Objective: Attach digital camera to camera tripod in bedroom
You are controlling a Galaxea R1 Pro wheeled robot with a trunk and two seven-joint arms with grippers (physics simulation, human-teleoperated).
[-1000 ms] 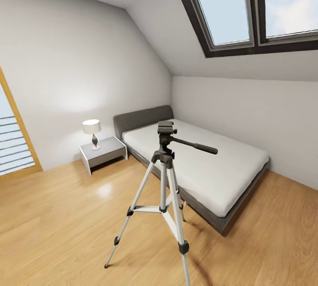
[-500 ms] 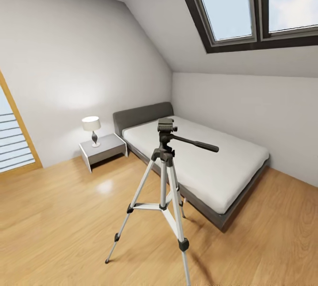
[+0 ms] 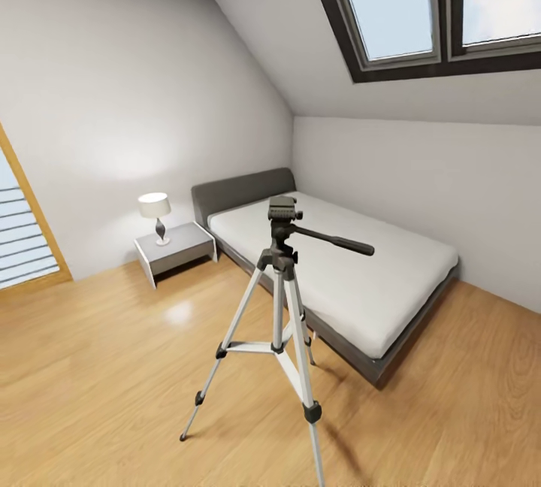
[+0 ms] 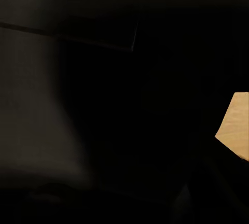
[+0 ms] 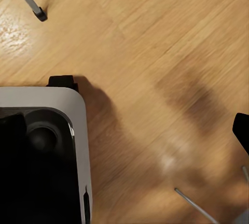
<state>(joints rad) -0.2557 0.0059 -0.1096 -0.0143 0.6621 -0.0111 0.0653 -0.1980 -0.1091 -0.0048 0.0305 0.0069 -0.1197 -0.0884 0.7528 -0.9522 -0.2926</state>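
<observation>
Light wood floor point(image 3: 98, 367) runs from a slatted door point(image 3: 22, 246) past a grey nightstand point(image 3: 176, 248) with a white lamp point(image 3: 155, 209). Mid-room stands the camera tripod point(image 3: 279, 307), handle pointing right, just before the grey bed point(image 3: 353, 276) beneath the skylight point(image 3: 421, 6). Neither gripper's fingers can be judged, wide or narrow.
</observation>
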